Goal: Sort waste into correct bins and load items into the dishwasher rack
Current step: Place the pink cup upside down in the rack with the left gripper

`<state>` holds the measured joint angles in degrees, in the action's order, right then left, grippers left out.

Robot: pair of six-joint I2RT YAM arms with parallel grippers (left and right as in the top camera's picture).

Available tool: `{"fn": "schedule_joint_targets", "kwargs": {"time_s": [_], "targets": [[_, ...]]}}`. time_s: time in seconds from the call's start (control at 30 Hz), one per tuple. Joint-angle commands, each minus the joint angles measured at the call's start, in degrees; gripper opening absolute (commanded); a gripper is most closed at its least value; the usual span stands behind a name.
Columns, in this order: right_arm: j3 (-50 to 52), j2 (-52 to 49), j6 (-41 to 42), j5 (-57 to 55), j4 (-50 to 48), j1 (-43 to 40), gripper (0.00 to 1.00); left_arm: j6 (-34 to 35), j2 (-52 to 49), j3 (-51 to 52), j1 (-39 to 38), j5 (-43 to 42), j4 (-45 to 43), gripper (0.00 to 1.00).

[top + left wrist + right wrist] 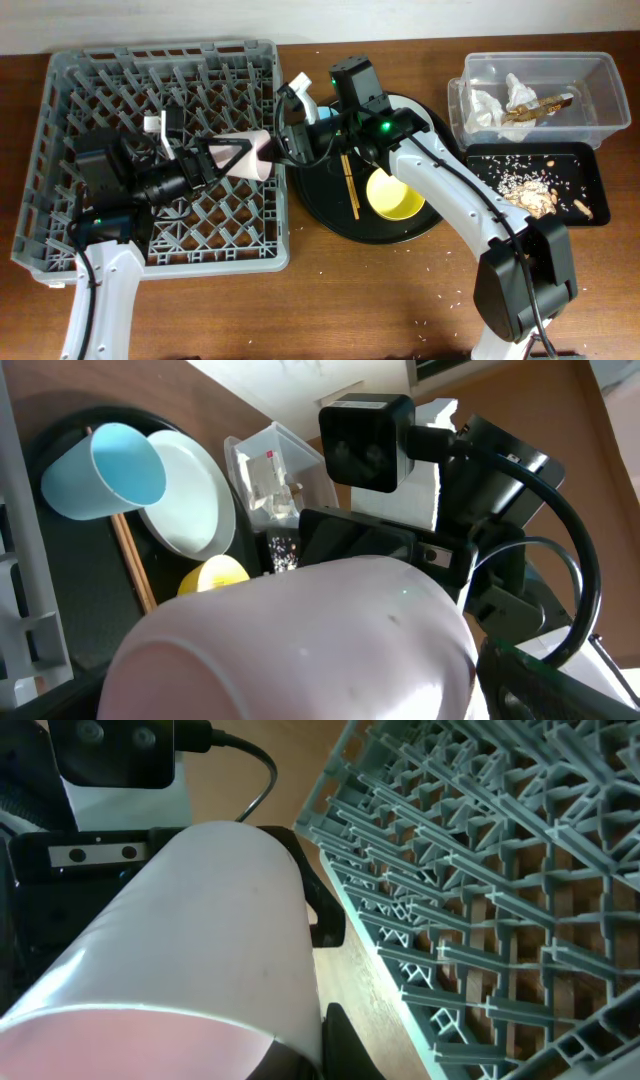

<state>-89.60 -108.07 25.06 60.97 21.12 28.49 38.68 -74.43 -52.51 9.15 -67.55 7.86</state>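
Your right jaws look shut on the pinkish-white cup (pixel 255 156). The cup hangs on its side in the air, over the edge of the dishwasher rack (pixel 160 52) that is beside the round black tray (pixel 310 205). Your left jaws sit around the other end of the cup, but I cannot tell if they are squeezing it.

This looks like a pass from one arm to the other. Make the left jaws squeeze the cup well before the right jaws let go. Open the right jaws slowly and pull them straight back, so the two arms do not bump.

The cup is smooth, shiny and round, so it could slip or roll. The rack is hard grey plastic with a criss-cross floor and little pegs that stand up. Set the cup mouth down between the pegs so it stays put.
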Motion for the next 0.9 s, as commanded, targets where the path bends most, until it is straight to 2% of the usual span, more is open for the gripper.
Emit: {"fn": "schedule_joint_targets", "kwargs": {"time_s": [0.0, 0.07, 0.13, 0.2, 0.27, 0.33, 0.37, 0.47, 0.5, 0.57, 0.6, 0.87], "targets": [[-0.5, 0.0, -0.8, 5.9, -1.2, 1.1, 0.04, 0.2, 0.1, -0.1, 0.0, 1.8, 0.5, 0.99], [-0.4, -0.1, -0.8, 5.8, -1.2, 1.1, 0.04, 1.7, 0.1, -0.1, 0.0, 1.1, -0.7, 0.95], [-0.4, -0.1, -0.8, 4.5, -1.2, 1.1, 0.04, 2.1, 0.1, -0.1, 0.0, 0.0, -2.4, 0.80], [-0.4, -0.1, -0.8, 4.3, -1.5, 1.1, 0.06, 2.1, 0.1, -0.1, 0.0, -0.4, -2.5, 0.75], [-0.4, -0.1, -0.8, 4.3, -1.5, 1.1, 0.17, 2.1, 0.1, -0.1, 0.0, -0.3, -2.5, 0.75], [-0.4, -0.1, -0.8, 4.1, -1.7, 1.1, 0.39, 2.1, 0.1, -0.1, 0.0, -0.2, -2.5, 0.74], [-0.4, -0.1, -0.8, 3.4, -1.7, 1.0, 0.45, 2.1, 0.1, -0.1, 0.0, -0.1, -2.8, 0.74], [-0.4, -0.1, -0.8, 2.1, -1.7, 1.0, 0.52, 2.0, 0.1, -0.1, 0.0, 0.2, -4.5, 0.73], [-0.4, -0.1, -0.7, 1.3, -1.7, 1.0, 0.51, 2.0, 0.1, -0.1, 0.0, 1.4, -4.4, 0.73], [-0.4, -0.1, 0.0, 1.1, -2.6, 1.1, 0.30, 2.0, 0.1, -0.1, 0.0, 2.1, -4.4, 0.73], [-0.4, -0.1, -0.1, 0.8, -2.5, 1.1, 0.26, 2.0, 0.1, -0.1, 0.0, 2.0, -4.4, 0.73], [-0.4, -0.1, -0.1, -0.2, -1.7, 1.1, 0.26, 1.6, 0.1, -0.1, 0.0, 2.1, -4.2, 0.73]]}}
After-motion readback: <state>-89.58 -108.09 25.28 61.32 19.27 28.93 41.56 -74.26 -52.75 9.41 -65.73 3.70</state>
